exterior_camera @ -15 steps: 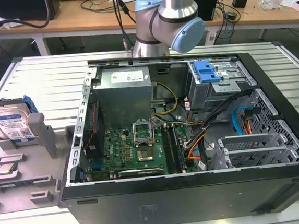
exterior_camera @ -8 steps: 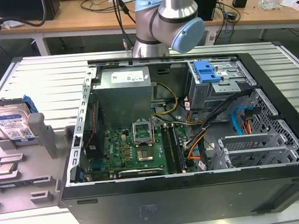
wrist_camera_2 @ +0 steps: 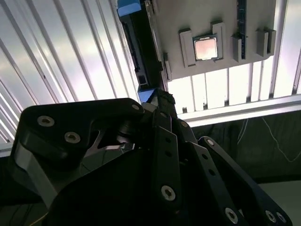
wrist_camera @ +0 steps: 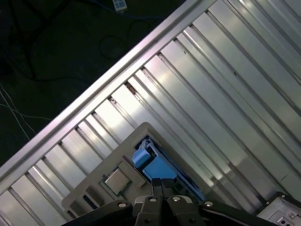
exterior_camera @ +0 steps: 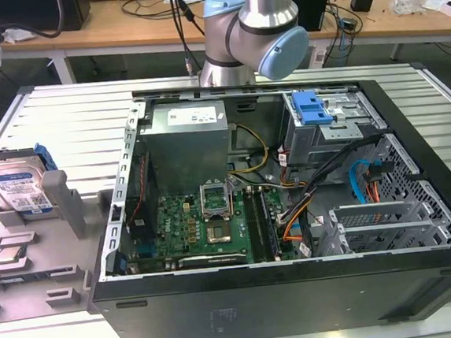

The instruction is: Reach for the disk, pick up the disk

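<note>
The exterior view shows the disk [exterior_camera: 18, 191] upright in a gray holder [exterior_camera: 62, 201]; the first wrist view shows the claw [wrist_camera: 162, 182], seemingly closed and empty, near its blue frame.

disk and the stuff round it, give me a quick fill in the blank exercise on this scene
1. The disk sits on the exterior view's ___ of the open computer case.
2. The frame around the disk's edges is ___.
3. The square CPU chip lies on the ___ fixture that also props up the disk.
4. In the first wrist view the end effector holds ___.

Missing words: left; blue; grey; nothing.
</note>
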`<state>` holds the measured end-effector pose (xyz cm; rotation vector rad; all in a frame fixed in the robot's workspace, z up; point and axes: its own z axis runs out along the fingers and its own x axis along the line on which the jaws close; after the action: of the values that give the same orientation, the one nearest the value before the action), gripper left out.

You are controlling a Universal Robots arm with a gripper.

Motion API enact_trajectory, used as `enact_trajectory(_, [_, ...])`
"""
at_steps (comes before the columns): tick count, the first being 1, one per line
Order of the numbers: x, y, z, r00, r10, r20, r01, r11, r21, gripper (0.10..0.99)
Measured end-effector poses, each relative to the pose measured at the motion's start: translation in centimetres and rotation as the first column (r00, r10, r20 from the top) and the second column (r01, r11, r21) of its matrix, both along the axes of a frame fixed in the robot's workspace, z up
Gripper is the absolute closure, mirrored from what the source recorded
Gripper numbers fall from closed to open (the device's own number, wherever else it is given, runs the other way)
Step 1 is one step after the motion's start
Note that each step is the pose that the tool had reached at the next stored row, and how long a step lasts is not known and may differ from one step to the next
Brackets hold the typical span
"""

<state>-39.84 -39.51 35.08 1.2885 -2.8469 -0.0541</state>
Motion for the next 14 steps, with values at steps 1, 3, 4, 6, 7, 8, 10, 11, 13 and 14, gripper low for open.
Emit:
enact_trajectory(1, [0.00,0.00,0.00,0.9999,0.015,0.0000,-0.015,0.9999,0.000,0.980])
enact_trajectory(3, [0.00,0.00,0.00,0.9990,0.045,0.0000,-0.045,0.9990,0.000,0.980])
enact_trajectory(4, [0.00,0.00,0.00,0.9985,0.054,0.0000,-0.054,0.9985,0.000,0.980])
enact_trajectory(6, [0.00,0.00,0.00,0.9973,0.074,-0.0001,-0.074,0.9973,0.000,0.980])
enact_trajectory(7, [0.00,0.00,0.00,0.9960,0.090,-0.0001,-0.090,0.9960,0.000,0.980])
enact_trajectory(8, [0.00,0.00,0.00,0.9944,0.106,0.0000,-0.106,0.9944,0.000,0.980])
enact_trajectory(10, [0.00,0.00,0.00,0.9888,0.149,0.0000,-0.149,0.9888,0.000,0.980])
enact_trajectory(11, [0.00,0.00,0.00,0.9857,0.169,0.0000,-0.169,0.9857,0.000,0.980])
enact_trajectory(13, [0.00,0.00,0.00,0.9807,0.195,0.0000,-0.195,0.9807,0.000,0.980])
enact_trajectory(14, [0.00,0.00,0.00,0.9790,0.204,0.0000,-0.204,0.9790,0.000,0.980])
